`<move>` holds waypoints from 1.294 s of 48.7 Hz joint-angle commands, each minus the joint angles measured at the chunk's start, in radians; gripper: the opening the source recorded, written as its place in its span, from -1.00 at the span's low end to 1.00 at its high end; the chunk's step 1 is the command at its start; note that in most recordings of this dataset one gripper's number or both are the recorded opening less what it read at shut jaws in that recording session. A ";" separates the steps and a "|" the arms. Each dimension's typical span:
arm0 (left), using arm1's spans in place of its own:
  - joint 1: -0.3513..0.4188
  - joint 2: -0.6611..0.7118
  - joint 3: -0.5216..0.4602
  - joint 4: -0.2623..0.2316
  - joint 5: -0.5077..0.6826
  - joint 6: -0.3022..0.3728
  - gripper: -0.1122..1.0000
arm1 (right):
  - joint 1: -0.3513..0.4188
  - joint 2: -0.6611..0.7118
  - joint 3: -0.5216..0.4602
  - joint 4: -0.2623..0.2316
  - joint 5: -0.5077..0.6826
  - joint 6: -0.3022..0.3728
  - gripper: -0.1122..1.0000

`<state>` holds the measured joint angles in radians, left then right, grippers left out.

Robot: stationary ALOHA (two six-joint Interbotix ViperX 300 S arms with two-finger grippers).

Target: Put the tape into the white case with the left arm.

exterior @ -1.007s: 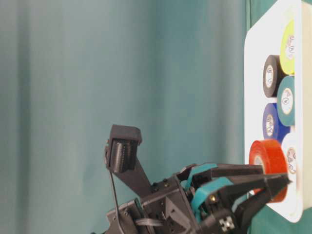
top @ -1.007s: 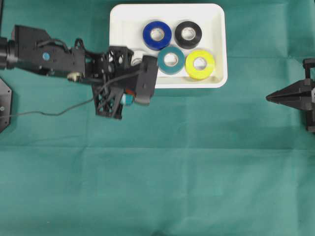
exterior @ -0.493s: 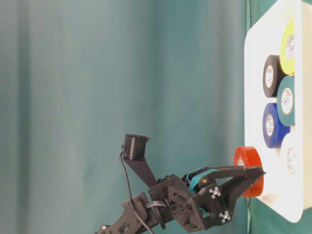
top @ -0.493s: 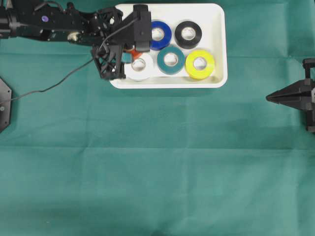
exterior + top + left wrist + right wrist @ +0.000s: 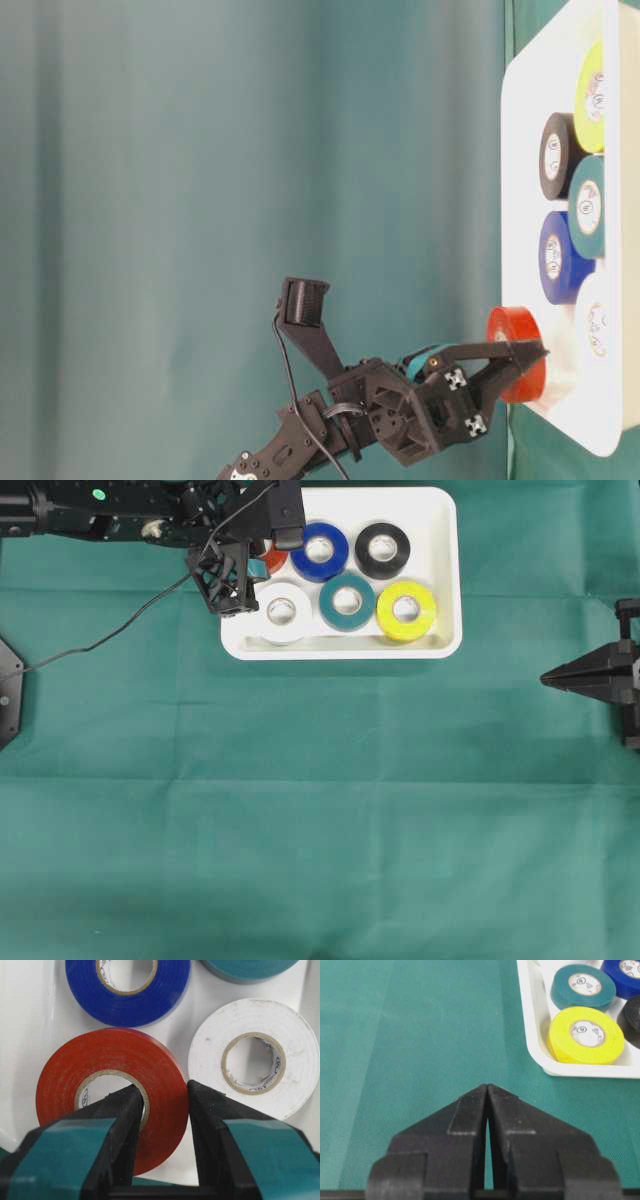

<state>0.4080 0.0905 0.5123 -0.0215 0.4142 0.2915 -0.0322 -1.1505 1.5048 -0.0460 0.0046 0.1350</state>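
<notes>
The left claw is clamped on the wall of the red tape roll — one finger through the core, the other against the outer face — and holds it over the far-left corner of the white case. A second ago that claw hung over the green cloth just off the case's near-left edge; since then the left arm has swung to the far side of the table, carrying the roll in above the rim. From table level the red roll sits just clear of the case floor, tilted a little, with the finger tips pinching it.

From the wrist camera, the red roll lies just beside the blue roll and the white roll, with white case floor showing between them. Overhead, the blue roll, black roll, white roll, teal roll and yellow roll lie flat where they were a second ago.

The right claw is pressed shut on nothing, parked at the right edge of the table — unmoved.
</notes>
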 commanded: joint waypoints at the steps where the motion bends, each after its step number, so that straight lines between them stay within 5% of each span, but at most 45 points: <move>1: 0.002 -0.018 -0.015 0.002 -0.009 -0.002 -0.34 | 0.000 0.008 -0.011 -0.002 -0.011 0.002 -0.97; 14: 0.002 -0.020 -0.011 0.002 -0.020 -0.002 -0.30 | 0.000 0.006 -0.011 -0.002 -0.011 0.002 -0.97; 25: 0.002 -0.046 0.006 0.002 -0.023 -0.005 0.78 | 0.000 0.006 -0.011 -0.002 -0.011 0.002 -0.97; 42: -0.063 -0.164 0.080 -0.002 -0.023 -0.012 0.69 | -0.002 0.006 -0.011 -0.002 -0.011 0.002 -0.97; 63: -0.299 -0.298 0.187 -0.006 -0.025 -0.020 0.69 | 0.000 0.005 -0.011 -0.002 -0.011 0.002 -0.97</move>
<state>0.1427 -0.1718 0.6995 -0.0245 0.3958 0.2730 -0.0322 -1.1520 1.5048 -0.0460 0.0046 0.1350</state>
